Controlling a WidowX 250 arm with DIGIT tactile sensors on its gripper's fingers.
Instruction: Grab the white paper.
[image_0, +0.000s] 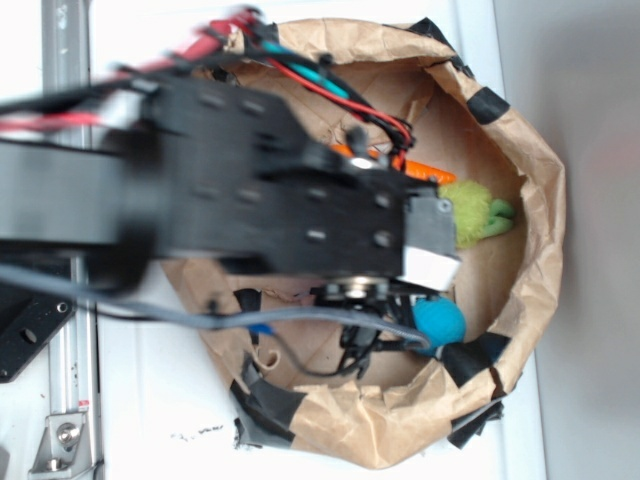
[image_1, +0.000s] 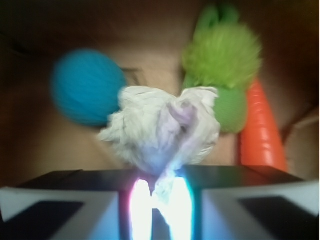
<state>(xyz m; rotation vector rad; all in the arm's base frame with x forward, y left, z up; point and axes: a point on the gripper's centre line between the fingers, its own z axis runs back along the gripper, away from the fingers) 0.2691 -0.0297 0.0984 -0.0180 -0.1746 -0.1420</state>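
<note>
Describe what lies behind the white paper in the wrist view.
Behind the white paper sit a blue ball, a fuzzy green toy and an orange piece. The paper covers part of the ball and toy, and the bag floor beneath.

White paper (image_1: 162, 130) — crumpled wad, grey creases, lower tip pinched between the end effector (image_1: 159, 202) fingers — inside the brown bag (image_0: 520, 150)

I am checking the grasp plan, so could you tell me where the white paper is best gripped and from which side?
Grip the white paper by its lower crumpled tail, from the gripper side. The wad tapers there, already between the fingers; the blue ball and green plush toy crowd its far side.
</note>
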